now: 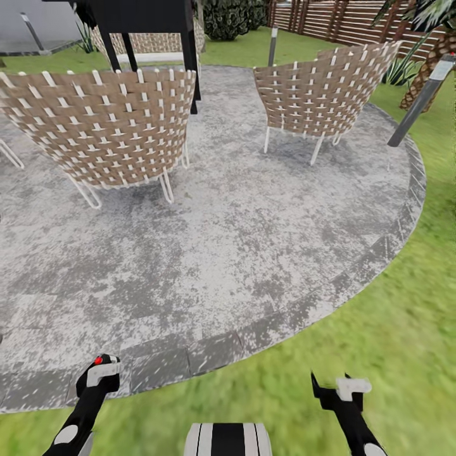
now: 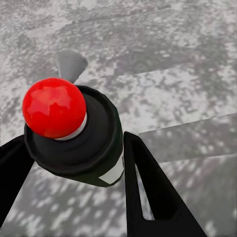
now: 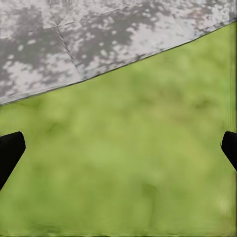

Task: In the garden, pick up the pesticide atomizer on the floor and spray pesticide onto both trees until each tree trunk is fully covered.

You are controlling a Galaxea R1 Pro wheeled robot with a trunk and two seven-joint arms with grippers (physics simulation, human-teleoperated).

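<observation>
My left gripper (image 1: pixel 100 375) is shut on the pesticide atomizer (image 2: pixel 81 143), a small dark bottle with a round red tip (image 2: pixel 54 106) and a white band. It hangs low over the near kerb of the floor (image 1: pixel 253 221), the round grey speckled patio. In the head view the red tip (image 1: pixel 98 360) peeks out above the left fingers. My right gripper (image 1: pixel 332 385) is open and empty over the green lawn (image 3: pixel 123 163), just outside the patio edge (image 3: pixel 98 74). A palm tree and its trunk are in view at the top right of the head view.
Two woven chairs (image 1: pixel 107 126) (image 1: pixel 323 95) stand on the patio, with a black table (image 1: pixel 152 25) behind the left one. A grey bollard lamp (image 1: pixel 421 101) leans at the right edge by a short palm (image 1: pixel 437 57). A slatted wooden fence (image 1: pixel 329 19) runs behind.
</observation>
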